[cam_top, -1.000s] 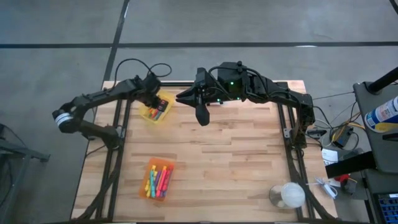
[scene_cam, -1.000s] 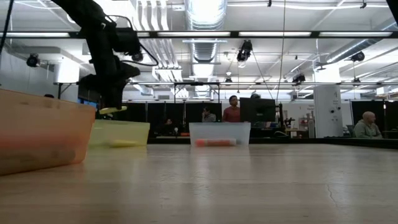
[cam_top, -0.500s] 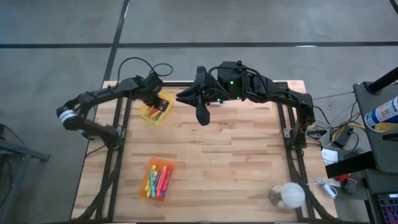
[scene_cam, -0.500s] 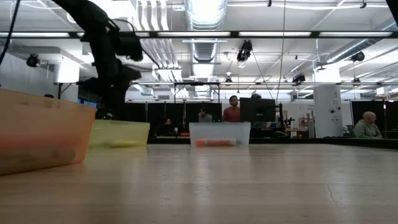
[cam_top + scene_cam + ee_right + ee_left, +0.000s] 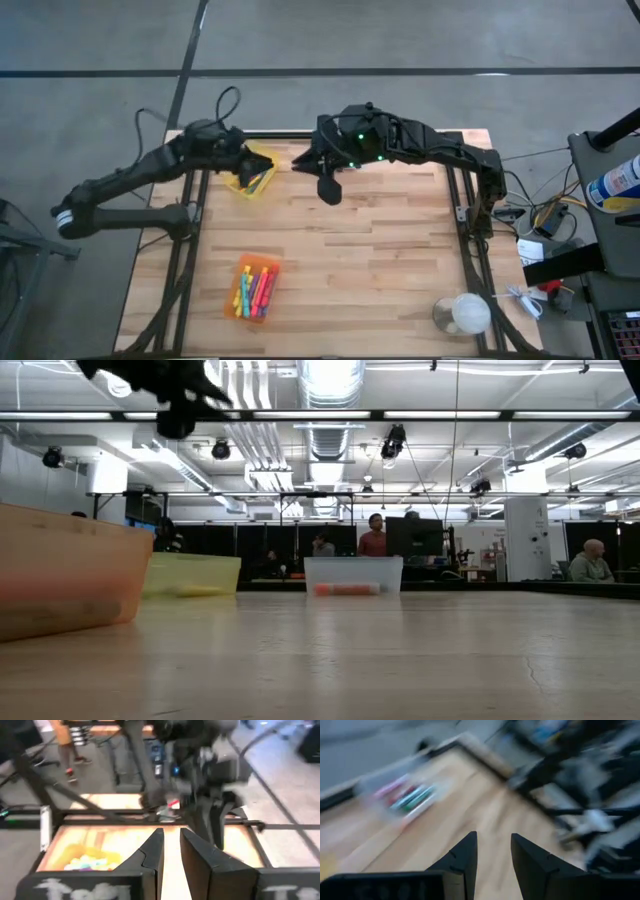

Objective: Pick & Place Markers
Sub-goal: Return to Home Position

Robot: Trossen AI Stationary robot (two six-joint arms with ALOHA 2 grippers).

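my left gripper (image 5: pixel 243 160) is hovering over the yellow bin (image 5: pixel 253 172) at the table's far left, fingers parted, carrying nothing. markers (image 5: pixel 254 290) are lying in the orange bin (image 5: pixel 239 268) nearer me. my right gripper (image 5: pixel 327 190) is waiting mid-table, fingers nearly together, empty.

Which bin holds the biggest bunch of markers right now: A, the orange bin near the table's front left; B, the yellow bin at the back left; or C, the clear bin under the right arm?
A: in the high view the orange bin is packed with a row of markers, more than show in the yellow bin.
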